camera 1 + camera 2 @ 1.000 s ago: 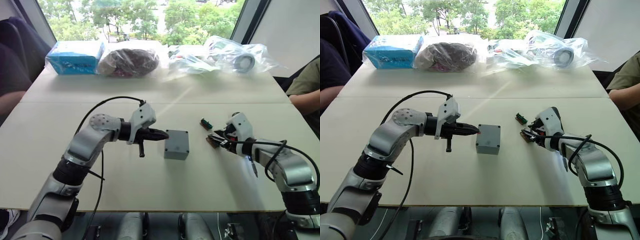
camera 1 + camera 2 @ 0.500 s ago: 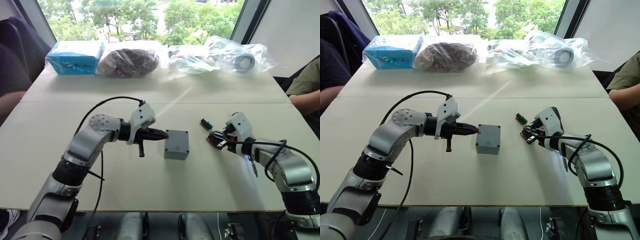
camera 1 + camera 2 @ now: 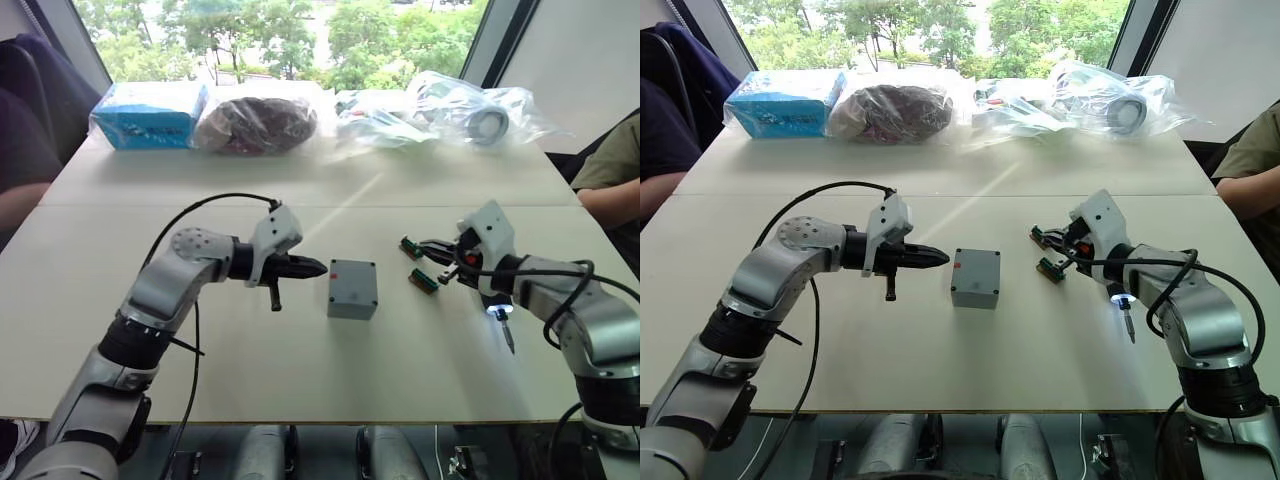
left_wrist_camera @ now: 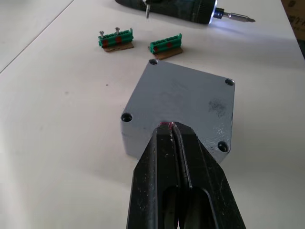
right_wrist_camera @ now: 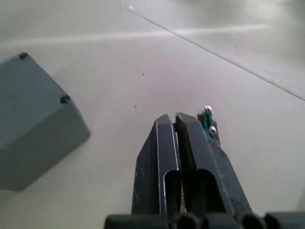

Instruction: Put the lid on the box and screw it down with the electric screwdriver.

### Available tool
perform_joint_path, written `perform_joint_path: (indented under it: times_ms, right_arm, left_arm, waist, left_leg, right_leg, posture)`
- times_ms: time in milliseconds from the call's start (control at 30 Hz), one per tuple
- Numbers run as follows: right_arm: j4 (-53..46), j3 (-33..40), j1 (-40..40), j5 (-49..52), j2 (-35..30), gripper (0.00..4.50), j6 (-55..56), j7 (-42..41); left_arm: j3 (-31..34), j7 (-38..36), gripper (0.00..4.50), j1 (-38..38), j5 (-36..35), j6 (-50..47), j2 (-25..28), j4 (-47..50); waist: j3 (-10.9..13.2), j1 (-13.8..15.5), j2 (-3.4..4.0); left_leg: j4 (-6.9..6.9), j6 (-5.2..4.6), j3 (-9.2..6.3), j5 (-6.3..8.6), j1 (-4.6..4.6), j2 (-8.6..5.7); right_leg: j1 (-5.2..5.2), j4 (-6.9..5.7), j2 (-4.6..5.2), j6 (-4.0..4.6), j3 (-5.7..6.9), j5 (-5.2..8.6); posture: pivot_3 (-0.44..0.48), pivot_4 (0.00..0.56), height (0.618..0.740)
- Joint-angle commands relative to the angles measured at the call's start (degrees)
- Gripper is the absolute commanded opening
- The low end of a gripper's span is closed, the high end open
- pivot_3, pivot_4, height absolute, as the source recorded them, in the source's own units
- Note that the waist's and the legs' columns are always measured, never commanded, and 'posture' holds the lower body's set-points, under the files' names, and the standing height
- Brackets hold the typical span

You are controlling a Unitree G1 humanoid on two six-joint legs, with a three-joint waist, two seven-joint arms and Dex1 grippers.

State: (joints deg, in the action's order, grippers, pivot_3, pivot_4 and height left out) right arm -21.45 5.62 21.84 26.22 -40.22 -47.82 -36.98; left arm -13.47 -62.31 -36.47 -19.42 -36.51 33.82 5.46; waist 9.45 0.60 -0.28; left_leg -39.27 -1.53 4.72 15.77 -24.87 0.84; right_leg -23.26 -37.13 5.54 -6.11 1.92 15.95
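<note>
The box (image 3: 352,289) sits mid-table (image 3: 300,370), lid (image 4: 183,102) on (grey, four corner screw holes), bare surface all round. The left gripper (image 3: 318,267), fingers closed on nothing, points just beside it. The right gripper (image 3: 432,246), closed, hovers near two green connectors (image 3: 417,264); the electric screwdriver (image 4: 178,8) is lit.

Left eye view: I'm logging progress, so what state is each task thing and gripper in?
lid, seated on the box, closing it.
box, closed, upright on the table.
electric screwdriver, lying on the table, tip light on.
left gripper, shut, by the box.
right gripper, shut on a small screw.
</note>
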Motion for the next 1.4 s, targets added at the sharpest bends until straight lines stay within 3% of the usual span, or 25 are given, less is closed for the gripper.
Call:
perform_joint_path:
  times_ms: [33,367,1400]
  right_arm:
    - [-3.8,0.1,2.1,3.1,1.2,0.09,-1.7,-0.1]
    - [-3.2,-5.4,1.0,1.7,3.6,0.09,-0.4,0.4]
    - [-1.5,-8.2,-1.6,-2.8,4.8,0.09,2.8,0.5]
  left_arm:
    - [1.7,-1.3,0.00,-1.1,-0.7,1.3,1.0,0.3]
    - [2.4,-0.1,0.00,-0.8,-0.5,1.7,0.7,-0.1]
    - [1.6,1.3,0.00,-1.0,-0.1,2.3,-0.8,-0.5]
  waist:
    - [0.0,0.0,0.00]
    - [0.0,0.1,-0.01]
    - [0.0,0.1,-0.01]
  left_leg:
    - [0.00,0.00,0.00,0.00,0.00,0.00]
    - [0.00,-0.04,0.01,0.02,0.00,-0.04]
    - [0.00,-0.02,0.01,0.01,0.00,-0.03]
  right_leg:
    - [0.00,0.00,0.00,0.00,0.00,0.00]
    - [0.03,0.01,0.02,0.00,0.00,0.00]
    - [0.03,0.00,0.02,0.00,0.01,0.00]
  posture:
    - [0.000,0.150,0.740]
    - [0.000,0.150,0.740]
    - [0.000,0.150,0.740]
